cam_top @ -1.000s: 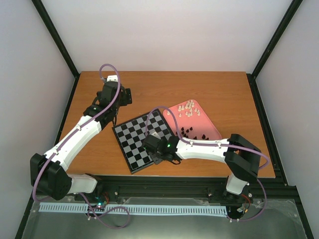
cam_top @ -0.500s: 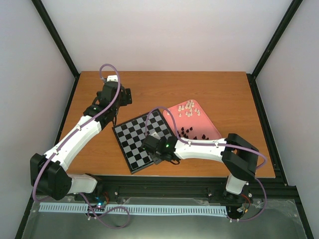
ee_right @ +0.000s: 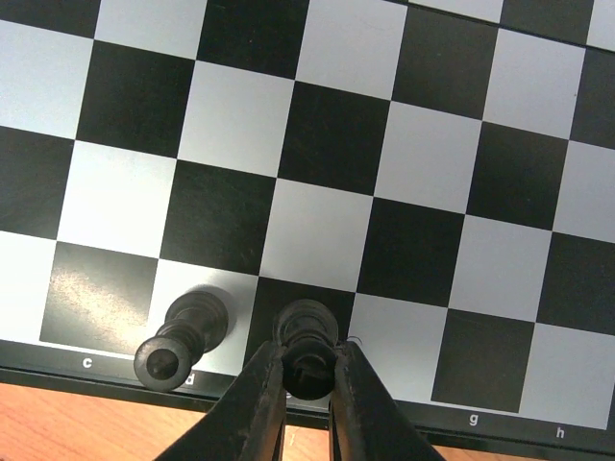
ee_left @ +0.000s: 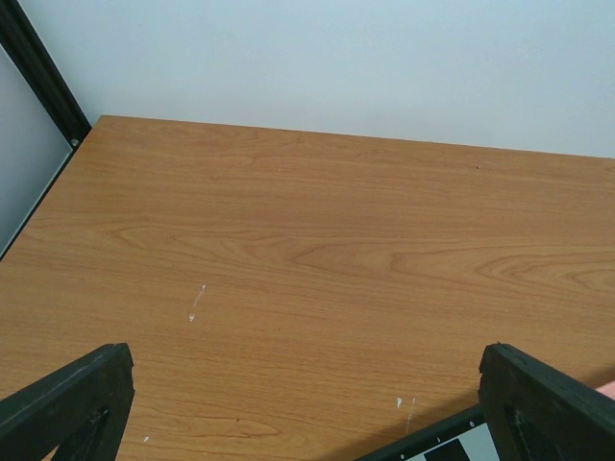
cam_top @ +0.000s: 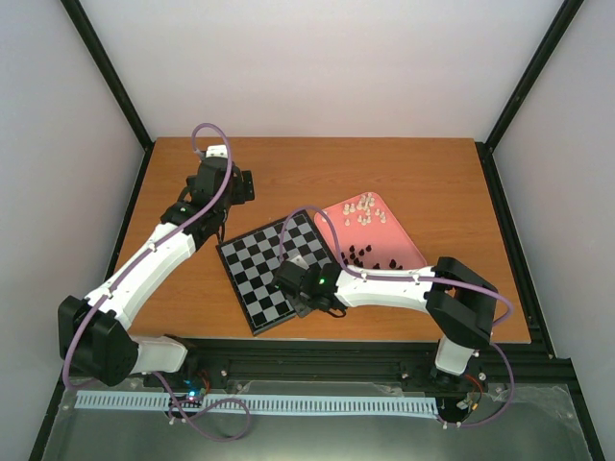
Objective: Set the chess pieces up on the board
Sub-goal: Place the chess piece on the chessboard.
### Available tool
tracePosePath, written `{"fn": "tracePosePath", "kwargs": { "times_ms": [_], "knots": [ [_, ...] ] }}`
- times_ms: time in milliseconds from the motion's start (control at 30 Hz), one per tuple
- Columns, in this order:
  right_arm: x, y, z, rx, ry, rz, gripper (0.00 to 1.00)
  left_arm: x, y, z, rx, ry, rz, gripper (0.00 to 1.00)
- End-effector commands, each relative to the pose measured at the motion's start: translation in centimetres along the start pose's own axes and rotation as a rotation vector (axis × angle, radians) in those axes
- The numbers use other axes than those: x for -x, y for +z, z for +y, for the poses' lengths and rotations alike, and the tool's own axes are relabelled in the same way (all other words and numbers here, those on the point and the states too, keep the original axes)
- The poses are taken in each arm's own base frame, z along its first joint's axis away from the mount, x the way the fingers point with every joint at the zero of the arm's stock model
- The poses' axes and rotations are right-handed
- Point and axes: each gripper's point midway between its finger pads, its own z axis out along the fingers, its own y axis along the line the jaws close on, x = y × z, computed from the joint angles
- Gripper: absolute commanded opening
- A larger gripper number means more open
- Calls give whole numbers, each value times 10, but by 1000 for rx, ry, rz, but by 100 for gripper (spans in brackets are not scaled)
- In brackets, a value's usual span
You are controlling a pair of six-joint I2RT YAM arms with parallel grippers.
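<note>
Covering the floor of the enclosure: one wooden bench [cam_top: 423, 173], orange-brown and faintly scuffed, shut in by pale walls [cam_top: 317, 67] with black corner posts [cam_top: 106, 72].

Item 1, the board [cam_top: 259, 274]: flat on the near middle of the bench and turned askew, with one corner pointing toward the far side. Its lettered edge lies nearest the right arm's wrist.

Item 2, pink tray [cam_top: 389, 235]: just beside the board's right corner, long axis running far-left to near-right. The white pieces [cam_top: 363, 209] cluster at its far end and the black pieces [cam_top: 373, 257] at its near end.

Item 3, held black piece [ee_right: 306, 331]: upright on a dark square of the lettered row, long axis vertical, top toward the wrist camera. The right claw [ee_right: 307, 355] is clenched on its head.

Item 4, second black piece [ee_right: 187, 331]: standing on the adjacent light square marked d, apart from the claw.

Item 5, left claw [ee_left: 306, 379]: released, fingers [ee_left: 67, 408] spread wide over bare wood beyond the board's far-left corner.

Change since a second ago: the right arm's elbow and wrist have eased slightly leftward. The left arm, board and tray are unmoved.
</note>
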Motion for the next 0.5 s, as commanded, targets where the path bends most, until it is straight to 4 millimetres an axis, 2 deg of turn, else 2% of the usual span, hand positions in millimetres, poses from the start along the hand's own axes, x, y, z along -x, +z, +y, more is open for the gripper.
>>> {"fn": "tracePosePath", "kwargs": {
  "times_ms": [0,467],
  "knots": [
    [5,-4,6,18,10,-20,12,10,-8,0,-2,2,-33,100],
    [0,-6,7,20,8,-9,14,9,-7,0,0,-1,-30,100]
  ]
}}
